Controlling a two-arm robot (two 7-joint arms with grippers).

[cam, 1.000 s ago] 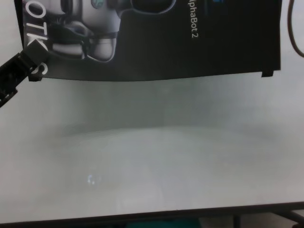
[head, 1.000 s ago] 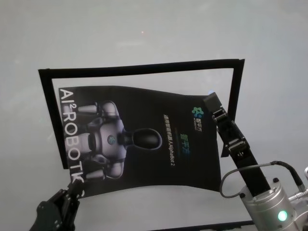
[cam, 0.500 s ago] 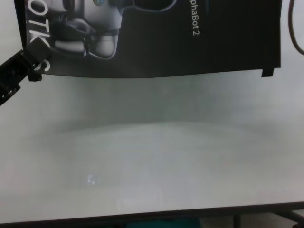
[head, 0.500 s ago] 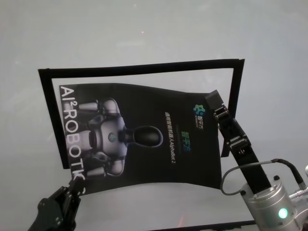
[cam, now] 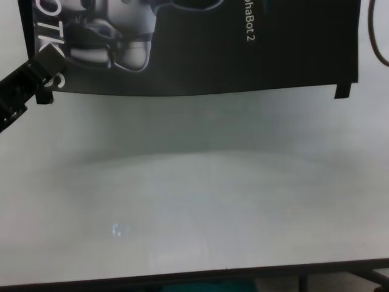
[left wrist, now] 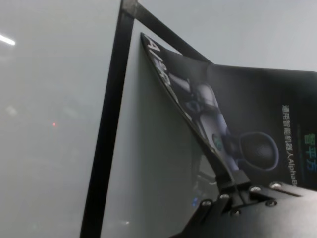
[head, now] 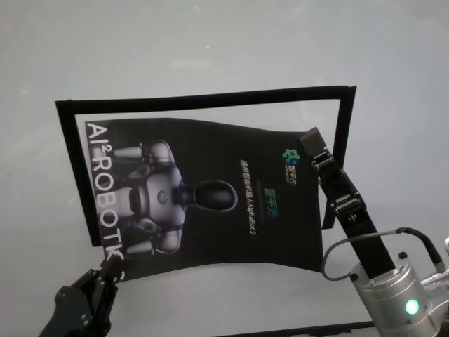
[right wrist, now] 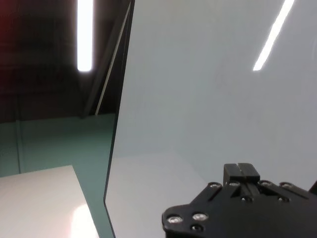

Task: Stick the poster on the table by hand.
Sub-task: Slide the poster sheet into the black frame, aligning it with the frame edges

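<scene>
The poster (head: 210, 196), a black glossy sheet with a silver robot figure and white lettering, hangs bowed a little above the table (head: 210, 42). My left gripper (head: 109, 270) is shut on its near left corner, as the chest view (cam: 37, 76) and the left wrist view (left wrist: 233, 186) also show. My right gripper (head: 312, 140) is shut on its far right corner. In the right wrist view its fingertips (right wrist: 241, 171) are pressed together and the poster is hidden. The poster's near edge (cam: 200, 91) casts a soft shadow on the table (cam: 194, 194).
Narrow black strips lie on the table as an outline: far side (head: 203, 98), left side (head: 74, 175), right side (head: 340, 154). The left strip also shows in the left wrist view (left wrist: 106, 134). The table's dark front edge (cam: 194, 274) runs near me.
Both grippers have carried the poster a little farther from me. Its near edge sits higher in the chest view and the right gripper has shifted slightly right and away.
</scene>
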